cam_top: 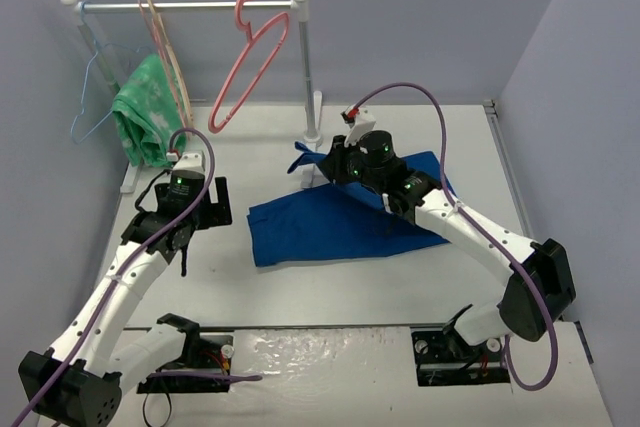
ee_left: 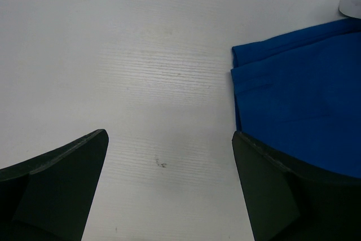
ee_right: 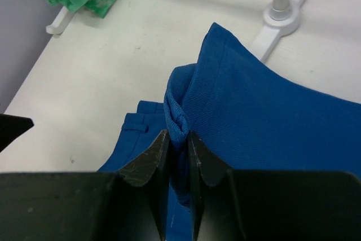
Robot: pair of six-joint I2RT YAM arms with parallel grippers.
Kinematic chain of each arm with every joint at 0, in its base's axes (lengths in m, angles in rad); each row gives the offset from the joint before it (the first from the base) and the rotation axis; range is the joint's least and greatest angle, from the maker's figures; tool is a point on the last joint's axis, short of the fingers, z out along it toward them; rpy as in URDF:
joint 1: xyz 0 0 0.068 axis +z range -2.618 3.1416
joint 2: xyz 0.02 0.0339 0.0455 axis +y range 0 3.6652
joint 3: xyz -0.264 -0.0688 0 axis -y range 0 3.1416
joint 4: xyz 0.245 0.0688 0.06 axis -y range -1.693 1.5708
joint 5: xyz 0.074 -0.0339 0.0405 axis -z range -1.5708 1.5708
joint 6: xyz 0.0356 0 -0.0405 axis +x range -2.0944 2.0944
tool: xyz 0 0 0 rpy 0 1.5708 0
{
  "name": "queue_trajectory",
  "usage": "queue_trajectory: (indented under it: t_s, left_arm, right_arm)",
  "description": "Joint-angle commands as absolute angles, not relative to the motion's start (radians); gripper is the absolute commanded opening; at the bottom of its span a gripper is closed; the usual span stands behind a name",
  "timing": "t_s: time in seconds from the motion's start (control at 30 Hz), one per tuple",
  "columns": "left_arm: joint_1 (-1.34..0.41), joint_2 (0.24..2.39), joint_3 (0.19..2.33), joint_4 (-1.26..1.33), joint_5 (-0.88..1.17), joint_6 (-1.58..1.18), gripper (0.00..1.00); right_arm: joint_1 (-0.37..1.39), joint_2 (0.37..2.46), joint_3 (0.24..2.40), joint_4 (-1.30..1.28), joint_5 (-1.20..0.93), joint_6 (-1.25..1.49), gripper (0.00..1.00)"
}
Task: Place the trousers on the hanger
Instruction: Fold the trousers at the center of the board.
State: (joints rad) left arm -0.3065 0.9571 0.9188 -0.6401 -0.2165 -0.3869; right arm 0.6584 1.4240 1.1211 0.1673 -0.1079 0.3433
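Royal-blue trousers (cam_top: 330, 222) lie folded near the middle of the white tabletop (cam_top: 340, 287), their far-left corner gathered up just beside the foot of the rack's right post (ee_right: 280, 15). The right gripper (ee_right: 177, 139) has its fingers pinched tight on a bunched fold of that corner, and the cloth rises off the tabletop there while the rest lies flat. The left gripper (ee_left: 169, 135) hovers with its fingers spread wide over bare tabletop, just off the left edge of the trousers, holding nothing. The pink hanger (cam_top: 250, 57) hangs tilted by its hook from the rail (cam_top: 190, 5) along the far edge, well apart from the cloth and above it; a green cloth (cam_top: 145, 112) droops from the rail's left end. The step in hand appears to be the pick-up: the garment is gripped but not yet carried, and nothing is on the hanger. The next move likely calls for bringing the raised corner across and feeding it through the hanger's triangle so the trousers drape over its lower bar. The free left gripper looks well placed to steady the hanger or take the trailing cloth, since a single-corner grip may let the heavy fabric slide.
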Motion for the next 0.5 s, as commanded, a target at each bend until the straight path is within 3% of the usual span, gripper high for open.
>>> queue_trajectory:
  t_s: [0.0,0.37,0.47]
  left_arm:
    - [-0.299,0.963,0.945,-0.618,-0.215,-0.395,0.91]
    - [-0.303,1.058,0.937,-0.629,-0.129,-0.483,0.90]
    - [-0.313,1.095,0.905,-0.590,-0.082,-0.585,0.83]
  right_arm:
    - [0.699,1.423,1.179,0.329,-0.106,0.372,0.00]
    - [0.733,1.415,1.262,0.291,-0.050,0.315,0.00]
    - [0.733,1.416,1.249,0.296,-0.050,0.314,0.00]
